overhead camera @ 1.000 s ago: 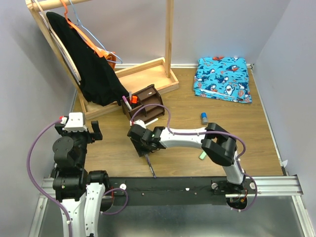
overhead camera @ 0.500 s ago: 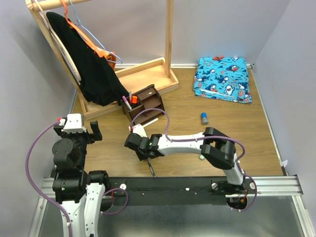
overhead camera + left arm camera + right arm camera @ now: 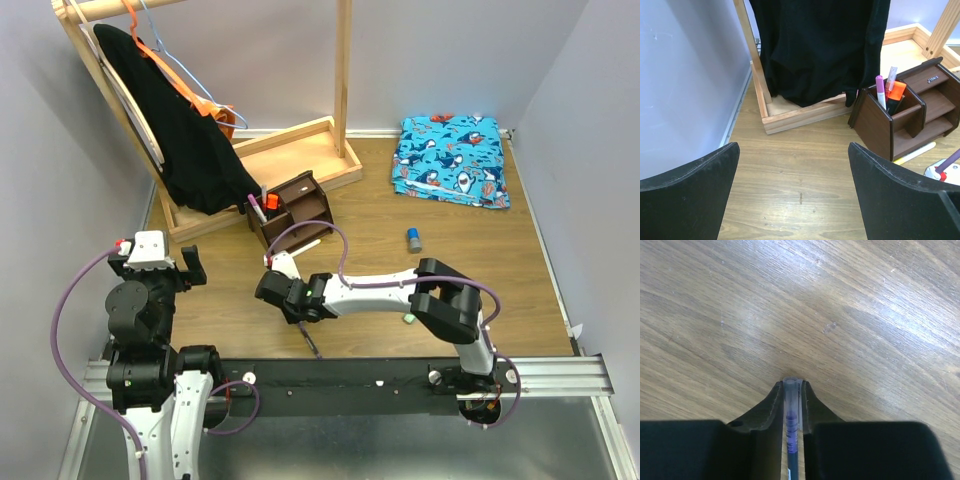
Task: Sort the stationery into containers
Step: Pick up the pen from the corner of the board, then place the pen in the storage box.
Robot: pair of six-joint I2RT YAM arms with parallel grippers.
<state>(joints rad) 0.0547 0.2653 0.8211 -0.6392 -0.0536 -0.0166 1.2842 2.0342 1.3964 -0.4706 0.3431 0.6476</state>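
My right gripper [image 3: 284,298] [image 3: 791,386] is shut on the purple-grey pen [image 3: 791,416], low over the table; the pen's dark end sticks out toward the near edge [image 3: 311,342]. The dark brown organiser [image 3: 297,210] [image 3: 910,120] holds a pink-white pen [image 3: 880,90] and a black-orange marker [image 3: 896,93] upright. A yellow-white pen [image 3: 306,246] [image 3: 916,152] lies in front of it. A blue-topped tube [image 3: 412,238] and a mint-green highlighter [image 3: 408,318] lie to the right. My left gripper [image 3: 188,266] [image 3: 794,200] is open and empty, left of the organiser. No eraser shows.
The pale wooden rack frame [image 3: 300,150] stands behind the organiser, with a black garment [image 3: 180,140] and an orange hanger [image 3: 207,106] hanging over it. A folded blue shark-print cloth [image 3: 450,158] lies at the back right.
My right gripper has moved only very slightly toward the near edge, away from the organiser, along the purple-grey pen. The left arm has not moved.
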